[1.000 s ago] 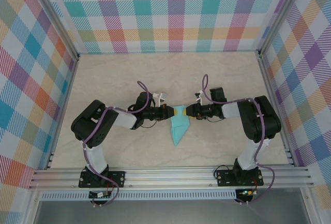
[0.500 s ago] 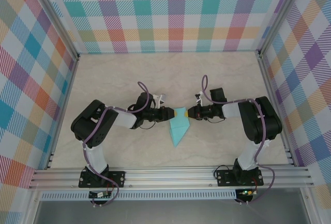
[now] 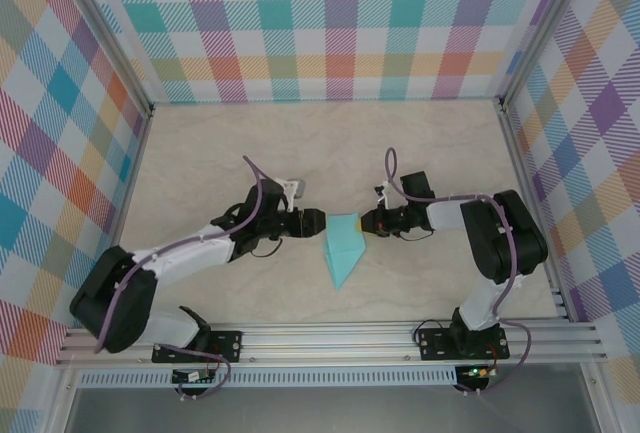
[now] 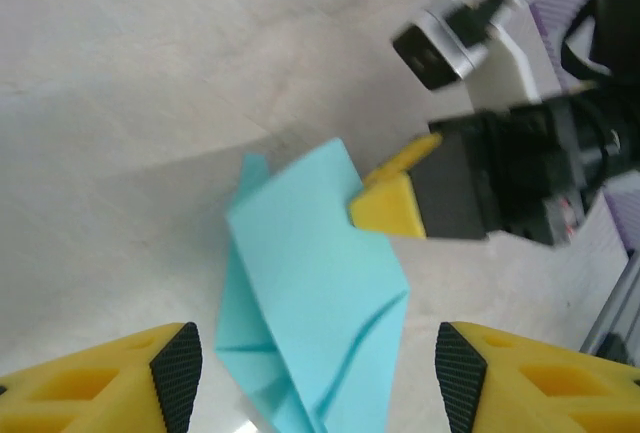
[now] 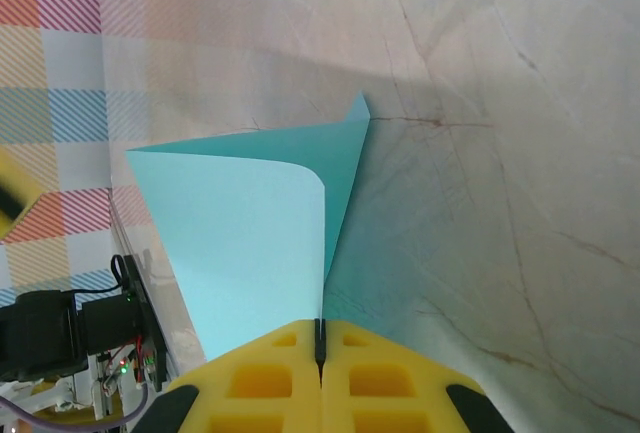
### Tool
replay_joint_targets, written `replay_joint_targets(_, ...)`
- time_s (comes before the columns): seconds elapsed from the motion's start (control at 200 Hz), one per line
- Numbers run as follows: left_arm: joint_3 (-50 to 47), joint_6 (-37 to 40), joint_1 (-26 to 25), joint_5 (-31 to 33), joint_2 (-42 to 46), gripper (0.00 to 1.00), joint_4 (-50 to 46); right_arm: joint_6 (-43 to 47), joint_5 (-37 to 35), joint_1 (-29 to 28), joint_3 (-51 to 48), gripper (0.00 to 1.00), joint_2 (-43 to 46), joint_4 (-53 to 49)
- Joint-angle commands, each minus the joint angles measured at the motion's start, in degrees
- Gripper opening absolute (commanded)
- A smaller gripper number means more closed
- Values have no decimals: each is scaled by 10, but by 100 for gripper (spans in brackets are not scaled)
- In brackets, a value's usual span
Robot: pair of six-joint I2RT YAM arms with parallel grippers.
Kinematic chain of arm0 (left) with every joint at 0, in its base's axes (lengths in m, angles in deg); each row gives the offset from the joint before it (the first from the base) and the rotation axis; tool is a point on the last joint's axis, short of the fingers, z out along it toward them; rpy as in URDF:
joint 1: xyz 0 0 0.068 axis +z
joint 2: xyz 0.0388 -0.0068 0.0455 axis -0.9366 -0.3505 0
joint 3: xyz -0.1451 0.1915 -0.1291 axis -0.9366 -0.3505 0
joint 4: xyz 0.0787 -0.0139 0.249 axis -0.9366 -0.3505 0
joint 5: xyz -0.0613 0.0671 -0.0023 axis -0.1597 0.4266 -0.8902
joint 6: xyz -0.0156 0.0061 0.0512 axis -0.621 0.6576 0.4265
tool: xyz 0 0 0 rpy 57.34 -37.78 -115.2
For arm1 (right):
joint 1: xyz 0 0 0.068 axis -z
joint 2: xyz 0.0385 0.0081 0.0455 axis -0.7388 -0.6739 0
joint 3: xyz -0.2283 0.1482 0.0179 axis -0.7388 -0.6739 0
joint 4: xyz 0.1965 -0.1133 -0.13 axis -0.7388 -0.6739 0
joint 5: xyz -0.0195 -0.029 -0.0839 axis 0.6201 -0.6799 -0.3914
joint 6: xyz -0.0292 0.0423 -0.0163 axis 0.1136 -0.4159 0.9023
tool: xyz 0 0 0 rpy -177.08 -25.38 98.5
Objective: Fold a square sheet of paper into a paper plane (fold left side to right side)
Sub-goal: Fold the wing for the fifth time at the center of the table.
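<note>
Hidden or unclear: from the top view the table (image 3: 200,153) is in full sight. My left arm (image 3: 180,253) and right arm (image 3: 495,228) each cover a strip of it. The paper plane (image 3: 345,248) is small there, so I cannot read the contact at its wide end from above. The left wrist view is blurred, and the bottom edge of the frame cuts off the plane's (image 4: 310,283) near part. In the right wrist view my own fingers (image 5: 400,373) hide the lower end of the sheet (image 5: 250,223).

Room: the plaid walls (image 3: 330,23) stand well apart from the plane on three sides. Bare table lies beyond it and to both sides. The rail (image 3: 330,338) runs along the near edge, closer to the plane's tip than any wall is. The plane sits mid-table between my two grippers, with its wide end away from the rail and its point toward the rail.

Jaws: my left gripper (image 3: 318,221) stands just beside the plane's left edge. In its own view the left gripper (image 4: 315,373) is well apart at the pads, with the turquoise paper showing in the gap. It has hold of nothing, and I cannot tell whether either pad grazes the sheet.

My right gripper (image 3: 366,221) is at the plane's far right corner. Its fingers are pressed fully together (image 5: 320,348) and the paper edge runs into the seam between them. From the left wrist view the right gripper's yellow tip (image 4: 385,203) pinches that same edge, and the flap is raised off the table.
</note>
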Motion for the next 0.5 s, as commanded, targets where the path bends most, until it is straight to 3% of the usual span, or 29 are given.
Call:
replay_joint_targets(0.0,-4,36,-79,90,50,65,-103,-27,-17,-13,16,4,28,-25)
replay_joint_targets(0.12,18,23,-158,145,47,65,-144,-43,-39,-22,35,4,32,-65)
replay_joint_targets(0.255,73,17,-227,207,-18,65,-195,-70,-54,-26,53,4,33,-107)
replay_joint_targets(0.495,178,16,-298,288,-146,63,-268,-78,-83,-45,75,4,35,-157)
